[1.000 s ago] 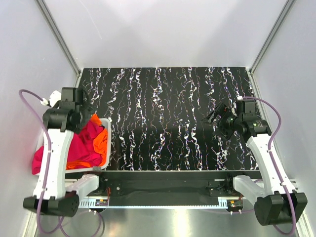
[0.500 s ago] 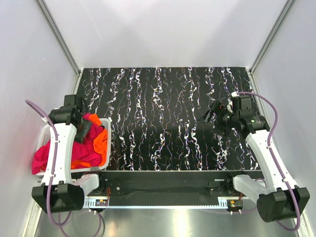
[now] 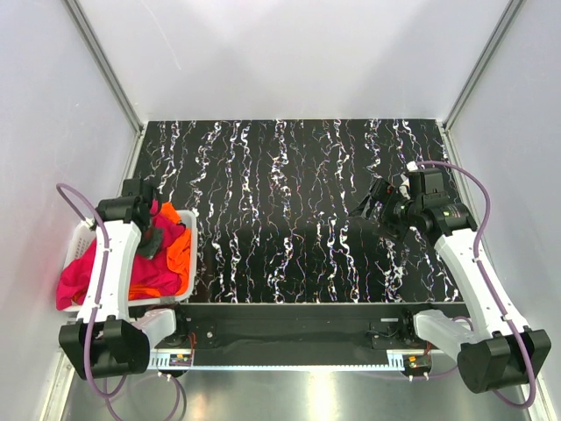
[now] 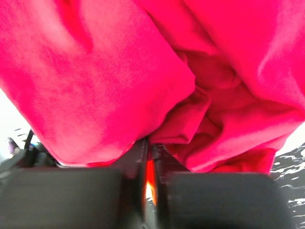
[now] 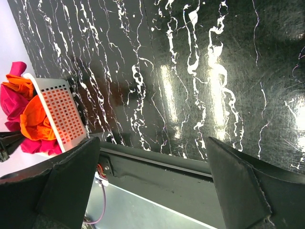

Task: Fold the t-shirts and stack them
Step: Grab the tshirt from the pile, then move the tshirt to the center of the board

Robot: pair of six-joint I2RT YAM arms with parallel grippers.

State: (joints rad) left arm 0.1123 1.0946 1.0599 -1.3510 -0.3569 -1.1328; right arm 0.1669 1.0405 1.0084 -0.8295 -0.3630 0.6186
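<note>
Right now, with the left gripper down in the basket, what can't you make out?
- What the left gripper holds: in the left wrist view, the magenta-red t-shirt crowds the shut jaws, so the pinch is unclear. In the top view, the left arm covers it.
- Shirts under the orange t-shirt: top view, buried in the pile.
- Most of the basket: right wrist view, cut off by the left edge.

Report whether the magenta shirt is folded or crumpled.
Crumpled: the magenta shirt lies bunched in loose, uneven wrinkles inside the basket, with no flat fold.
</note>
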